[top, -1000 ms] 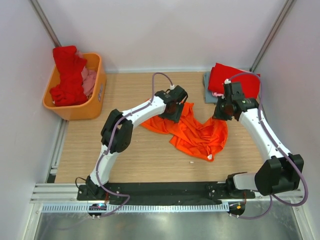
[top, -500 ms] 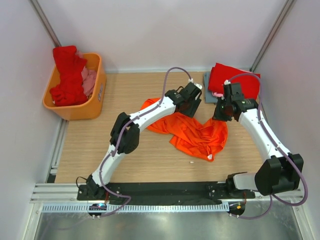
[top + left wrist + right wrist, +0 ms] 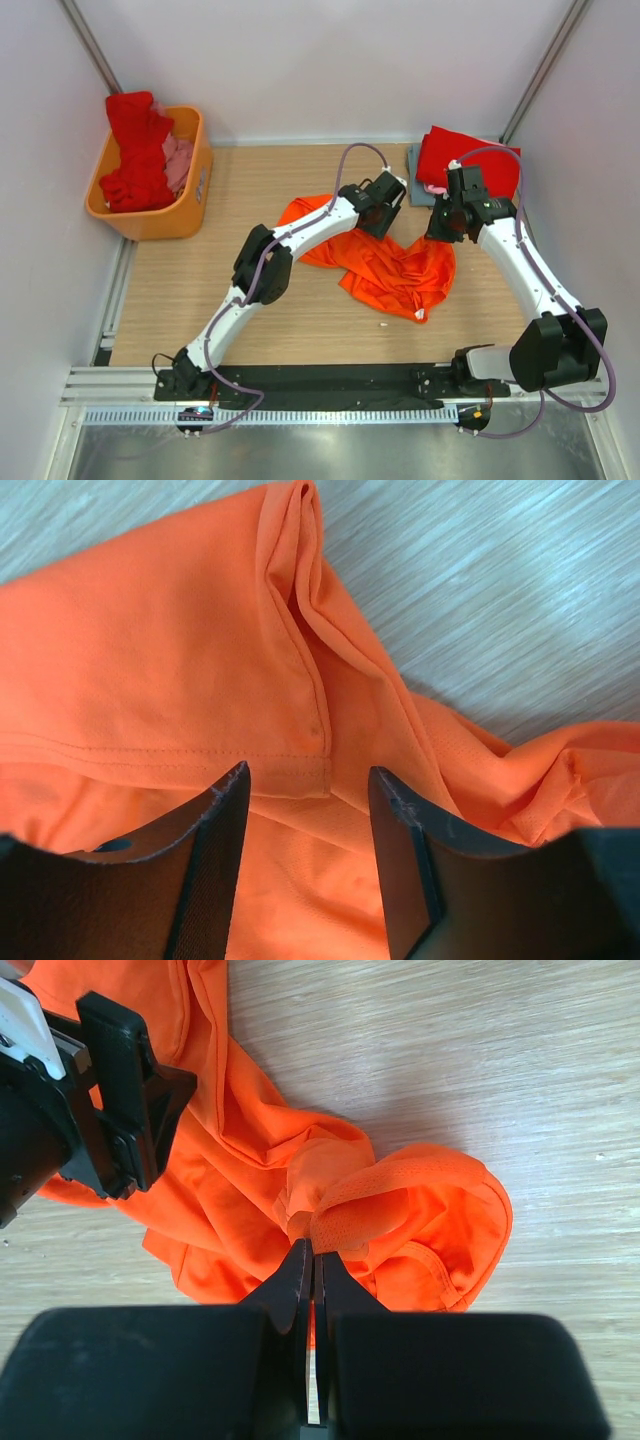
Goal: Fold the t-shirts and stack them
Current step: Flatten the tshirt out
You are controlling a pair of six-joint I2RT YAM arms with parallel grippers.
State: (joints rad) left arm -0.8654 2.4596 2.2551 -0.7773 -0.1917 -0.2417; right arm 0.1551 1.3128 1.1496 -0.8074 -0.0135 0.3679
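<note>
At the centre of the light wooden tabletop (image 3: 200, 300) lies a bright orange cloth t-shirt (image 3: 385, 265), crumpled and unfolded, with a small white tag (image 3: 420, 315) at its near edge.

Left gripper (image 3: 383, 203): positioned over the far edge of the bright orange cloth t-shirt. In the left wrist view its two black fingers (image 3: 215, 840) stand apart, one on each side of a stitched hem and a raised fold of the cloth. Whether the fingertips touch the fabric cannot be told.

Right gripper (image 3: 447, 222): positioned at the far right corner of the same shirt. In the right wrist view its fingers (image 3: 295, 1280) are pressed together, with a bunched fold of ribbed orange fabric clamped at their tips. The fabric rises toward the tips from the table surface.

Far right corner of the tabletop: a folded red cloth t-shirt (image 3: 470, 160) rests on a folded grey-blue cloth t-shirt (image 3: 414, 175), of which only the left edge shows. A strip of pink cloth (image 3: 436, 188) shows at the near edge of this stack.

Far left corner: a rigid orange plastic basket (image 3: 190, 205) holds a loose red cloth shirt (image 3: 135, 150), which hangs over the basket rim, and a loose pink cloth shirt (image 3: 178, 160) just beside it. The basket is well apart from both grippers.
</note>
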